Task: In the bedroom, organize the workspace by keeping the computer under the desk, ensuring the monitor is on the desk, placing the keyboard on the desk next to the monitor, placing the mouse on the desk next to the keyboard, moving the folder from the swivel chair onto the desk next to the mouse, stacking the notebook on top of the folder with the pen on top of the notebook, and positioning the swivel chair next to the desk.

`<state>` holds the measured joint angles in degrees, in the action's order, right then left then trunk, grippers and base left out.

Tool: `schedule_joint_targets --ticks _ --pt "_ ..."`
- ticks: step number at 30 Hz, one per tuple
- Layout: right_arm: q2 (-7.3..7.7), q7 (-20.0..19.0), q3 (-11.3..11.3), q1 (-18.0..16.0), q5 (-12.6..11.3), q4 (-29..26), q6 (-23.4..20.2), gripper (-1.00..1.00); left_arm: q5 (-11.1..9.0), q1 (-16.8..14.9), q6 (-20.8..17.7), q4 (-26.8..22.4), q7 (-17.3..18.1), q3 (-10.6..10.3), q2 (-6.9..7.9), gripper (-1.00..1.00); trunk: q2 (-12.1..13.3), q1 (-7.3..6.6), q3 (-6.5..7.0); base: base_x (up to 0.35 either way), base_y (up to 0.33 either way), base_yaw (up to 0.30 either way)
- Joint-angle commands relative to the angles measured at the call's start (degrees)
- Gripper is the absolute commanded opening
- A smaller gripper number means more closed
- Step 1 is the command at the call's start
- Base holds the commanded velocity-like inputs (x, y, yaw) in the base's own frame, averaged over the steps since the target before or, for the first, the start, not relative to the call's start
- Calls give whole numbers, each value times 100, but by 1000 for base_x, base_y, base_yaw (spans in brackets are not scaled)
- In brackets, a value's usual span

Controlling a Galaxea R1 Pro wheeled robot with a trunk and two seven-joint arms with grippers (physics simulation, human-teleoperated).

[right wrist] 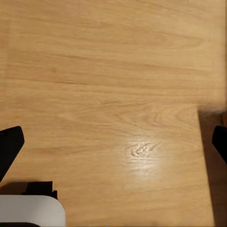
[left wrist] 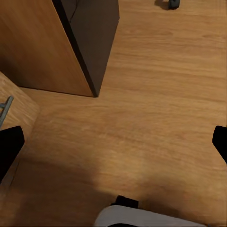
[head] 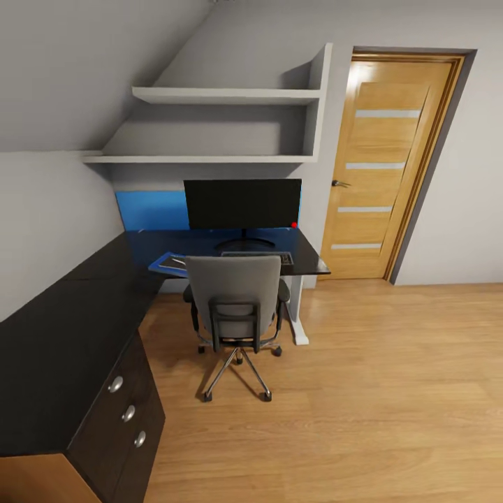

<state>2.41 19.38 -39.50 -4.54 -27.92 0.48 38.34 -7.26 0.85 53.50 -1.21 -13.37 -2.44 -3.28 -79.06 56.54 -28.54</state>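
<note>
- No brand, label or writing that we can read anywhere here.
- We see the desk (head: 63,335), a glossy black L-shaped surface, run along the left wall and turn across the far wall under two white shelves (head: 223,96).
- The monitor (head: 242,203) stands upright on the far stretch; the keyboard (head: 286,257) lies just in front of it, mostly hidden by the chair back.
- The swivel chair (head: 237,297) is pushed up to that stretch, its back toward us.
- The folder (head: 166,263) lies flat on the surface, left of the chair.
- Our left gripper (left wrist: 113,142) has its jaws spread wide over bare wood floor (left wrist: 156,94), holding nothing, beside the drawer unit (left wrist: 97,33).
- Right gripper (right wrist: 113,142): same, jaws wide, empty, over floor, well apart from everything on the desk.
</note>
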Motion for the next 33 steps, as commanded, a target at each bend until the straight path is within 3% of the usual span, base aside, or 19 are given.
schedule_joint_targets --ticks 1,2,3,14,17,33 --pt "2 23 -53 -3 -25 5 9 100 -56 3 -48 -11 14 -30 -2 100 39 -23 14 0 0 0" --pt "4 22 -56 -3 -24 3 9 100 -54 3 -110 -11 16 -33 -3 100 79 -45 32 0 0 0" --pt "10 22 -62 -3 -23 -1 7 100 -47 3 -441 -11 25 -46 -18 100 119 -67 50 0 0 0" --pt "14 22 -59 -3 -26 2 -1 100 -28 3 -1495 -25 28 -238 11 100 560 -308 248 0 0 0" --pt "14 22 -58 -3 -25 -1 -1 100 -29 3 -1620 -27 28 -251 16 100 681 -374 301 0 0 0" --pt "14 22 -58 -4 -24 -4 -2 100 -48 3 -1765 -29 22 -252 12 100 681 -374 301 0 0 0"
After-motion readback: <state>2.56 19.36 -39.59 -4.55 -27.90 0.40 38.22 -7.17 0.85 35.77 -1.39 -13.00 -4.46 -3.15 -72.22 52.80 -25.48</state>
